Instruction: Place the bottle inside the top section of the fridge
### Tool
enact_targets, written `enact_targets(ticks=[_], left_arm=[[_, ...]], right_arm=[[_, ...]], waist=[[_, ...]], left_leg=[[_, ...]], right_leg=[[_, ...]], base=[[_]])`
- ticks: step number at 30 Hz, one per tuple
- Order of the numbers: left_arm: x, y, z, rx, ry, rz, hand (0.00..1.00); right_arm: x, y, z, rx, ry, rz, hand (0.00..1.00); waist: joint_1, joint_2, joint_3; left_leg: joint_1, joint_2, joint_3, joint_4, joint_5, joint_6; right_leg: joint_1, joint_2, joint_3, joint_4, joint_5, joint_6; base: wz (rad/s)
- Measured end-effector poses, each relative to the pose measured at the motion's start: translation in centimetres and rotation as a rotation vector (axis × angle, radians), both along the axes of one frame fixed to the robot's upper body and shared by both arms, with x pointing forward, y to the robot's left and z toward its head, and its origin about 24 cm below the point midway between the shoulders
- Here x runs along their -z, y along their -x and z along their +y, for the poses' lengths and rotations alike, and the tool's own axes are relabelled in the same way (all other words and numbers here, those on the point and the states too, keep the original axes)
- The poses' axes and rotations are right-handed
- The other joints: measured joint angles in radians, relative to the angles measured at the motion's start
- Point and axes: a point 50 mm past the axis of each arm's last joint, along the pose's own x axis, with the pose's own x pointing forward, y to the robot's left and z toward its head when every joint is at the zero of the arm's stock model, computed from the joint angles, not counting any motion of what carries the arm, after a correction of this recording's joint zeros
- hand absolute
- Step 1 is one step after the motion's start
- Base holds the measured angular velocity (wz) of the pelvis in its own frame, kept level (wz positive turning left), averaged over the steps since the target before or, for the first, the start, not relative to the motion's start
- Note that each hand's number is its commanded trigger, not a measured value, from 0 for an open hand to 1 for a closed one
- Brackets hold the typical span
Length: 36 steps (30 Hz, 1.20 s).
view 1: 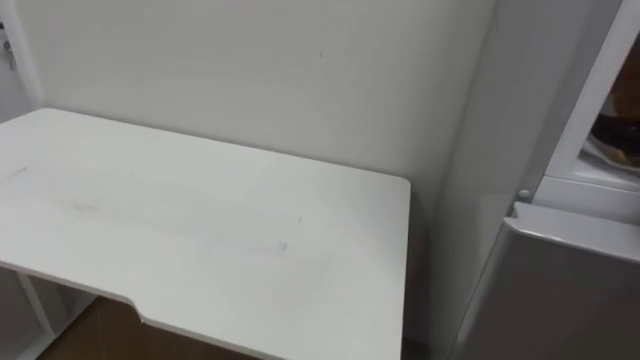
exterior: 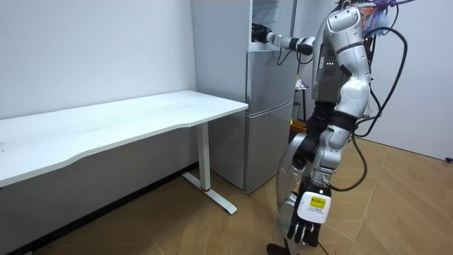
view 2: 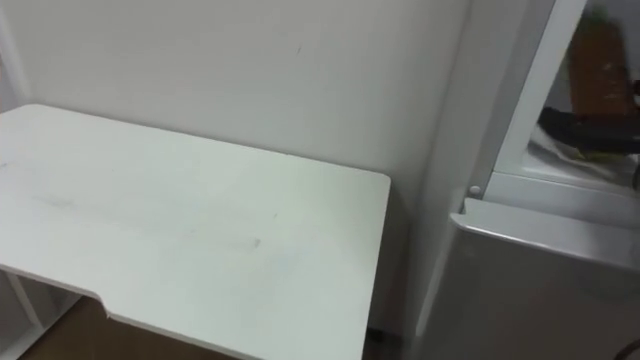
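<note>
Placing, seemingly: the right hand (exterior: 260, 33) is hovering in the upper fridge (exterior: 274, 15), its hold on the bottle impossible to tell. The left hand (exterior: 306, 225) is hanging released, far below. Next: letting go cleanly.

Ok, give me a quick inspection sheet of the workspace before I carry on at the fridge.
Surface: white table against the wall, nothing seen on it.
Job's things: fridge beside the table. Its upper compartment stands open. A brown shape inside may be the bottle, but this cannot be confirmed.
Clutter: nothing seen.
Hands: right hand reaches into the upper compartment; whether it holds anything cannot be told. Left hand hangs at the robot's side, open and empty.
Cables: nothing seen besides the robot's own.
Surroundings: plain wall behind the table, wooden floor. The robot stands in front of the fridge.
</note>
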Motion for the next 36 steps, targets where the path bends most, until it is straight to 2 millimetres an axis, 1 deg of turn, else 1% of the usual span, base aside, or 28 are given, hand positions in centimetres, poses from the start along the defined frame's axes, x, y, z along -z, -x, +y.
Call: enact_targets(ticks=[7,9,10,11,14,17,22,24,26,27,28,29,30,31,32,33,36], left_arm=[[0.0,0.2,0.0,0.004,0.002,0.008,0.00],[-0.1,0.4,0.2,0.007,-0.009,0.014,0.00],[-0.2,0.5,0.2,0.006,-0.012,0.015,0.00],[-0.2,0.6,0.3,-0.001,-0.017,0.016,0.00],[-0.3,0.6,0.6,-0.011,-0.026,0.008,0.00],[-0.4,0.4,0.7,-0.013,-0.034,-0.009,0.00],[-0.3,0.5,0.5,-0.016,-0.030,-0.014,0.00],[-0.3,0.6,0.4,-0.013,-0.030,-0.012,0.00],[-0.4,1.1,0.3,-0.014,-0.032,-0.006,0.00],[-0.4,1.5,0.3,-0.016,-0.033,0.003,0.00],[-0.4,1.8,0.3,-0.018,-0.036,0.013,0.00],[-0.4,1.9,0.3,-0.019,-0.039,0.017,0.00],[-0.3,1.9,0.2,-0.013,-0.046,0.025,0.00],[-0.3,1.9,0.1,-0.008,-0.046,0.027,0.00],[-0.3,1.9,0.1,-0.005,-0.045,0.028,0.00],[-0.2,2.0,0.0,-0.001,-0.044,0.032,0.00],[-0.2,2.2,0.0,0.004,-0.044,0.044,0.00]], right_arm=[[0.4,0.3,0.0,-0.024,0.017,0.011,0.00],[0.7,0.6,0.0,-0.033,0.030,0.018,0.00],[0.9,0.6,0.0,-0.038,0.032,0.021,0.00],[1.1,0.7,0.1,-0.047,0.036,0.027,0.00],[1.5,0.9,0.0,-0.068,0.028,0.037,0.00],[1.5,0.9,0.1,-0.085,0.022,0.038,0.00],[1.6,1.3,0.7,-0.119,0.040,0.023,0.00],[1.5,1.6,1.0,-0.128,0.061,0.022,0.00],[1.5,2.0,1.4,-0.132,0.096,0.025,0.00],[1.5,2.2,1.8,-0.138,0.114,0.027,0.00],[1.4,2.4,2.1,-0.142,0.127,0.023,0.00],[1.4,2.4,2.3,-0.141,0.138,0.023,0.00],[1.3,2.6,2.5,-0.135,0.164,0.020,0.00],[1.2,2.7,2.7,-0.126,0.187,0.018,0.00],[1.2,2.8,2.8,-0.122,0.202,0.018,0.00],[1.2,3.0,3.0,-0.111,0.235,0.019,0.00],[1.1,3.4,3.6,-0.083,0.277,0.011,0.00]], waist=[[0.001,0.000,-0.0013],[0.002,-0.004,-0.0034],[0.002,-0.005,-0.0030],[0.001,-0.009,-0.0054],[-0.009,-0.015,-0.0066],[-0.016,-0.015,-0.0063],[-0.023,-0.015,-0.0058],[-0.034,-0.018,-0.0066],[-0.040,-0.018,-0.0061],[-0.049,-0.018,-0.0059],[-0.054,-0.018,-0.0034],[-0.056,-0.020,-0.0045],[-0.058,-0.016,-0.0023],[-0.058,-0.016,0.0032],[-0.060,-0.014,0.0066],[-0.061,-0.013,0.0073],[-0.073,-0.014,0.0066]], left_leg=[[0.018,-0.001,0.004,-0.010,0.001,-0.001],[0.040,-0.004,0.008,-0.025,0.001,-0.002],[0.046,-0.004,0.009,-0.027,0.001,-0.002],[0.055,-0.004,0.012,-0.033,0.001,-0.002],[0.069,-0.004,0.009,-0.037,0.000,-0.005],[0.081,-0.006,0.008,-0.038,-0.002,-0.005],[0.102,-0.014,0.005,-0.061,-0.002,-0.005],[0.106,-0.017,0.004,-0.062,-0.002,-0.005],[0.120,-0.019,0.004,-0.067,-0.002,-0.005],[0.128,-0.019,0.004,-0.072,-0.002,-0.005],[0.136,-0.019,0.004,-0.078,-0.002,-0.005],[0.139,-0.020,0.004,-0.080,-0.002,-0.005],[0.144,-0.021,0.004,-0.088,-0.002,-0.004],[0.154,-0.023,0.004,-0.092,-0.002,-0.004],[0.158,-0.025,0.003,-0.092,-0.002,-0.004],[0.164,-0.034,0.003,-0.097,-0.002,-0.004],[0.169,-0.035,0.003,-0.104,-0.002,-0.003]], right_leg=[[0.015,-0.001,-0.002,-0.001,-0.002,0.001],[0.031,-0.003,-0.001,-0.001,-0.010,0.003],[0.036,-0.003,-0.001,-0.002,-0.012,0.003],[0.044,-0.003,-0.001,-0.003,-0.014,0.003],[0.063,-0.001,-0.005,-0.015,-0.015,0.003],[0.072,-0.001,-0.005,-0.018,-0.015,0.004],[0.074,-0.004,0.000,-0.019,-0.020,0.009],[0.087,-0.004,-0.001,-0.019,-0.021,0.011],[0.096,-0.006,0.000,-0.019,-0.022,0.013],[0.102,-0.007,-0.001,-0.020,-0.023,0.015],[0.107,-0.008,0.000,-0.019,-0.024,0.017],[0.108,-0.009,0.000,-0.020,-0.025,0.018],[0.110,-0.010,0.000,-0.020,-0.026,0.019],[0.118,-0.011,0.000,-0.020,-0.027,0.021],[0.121,-0.012,0.000,-0.021,-0.029,0.023],[0.120,-0.015,0.000,-0.020,-0.035,0.025],[0.125,-0.018,0.000,-0.020,-0.038,0.028]], base=[[0.00],[0.00],[0.00],[0.00],[0.04],[0.02],[-0.01],[0.02],[0.00],[0.00],[0.00],[0.00],[0.00],[0.00],[0.00],[0.00],[0.00]])
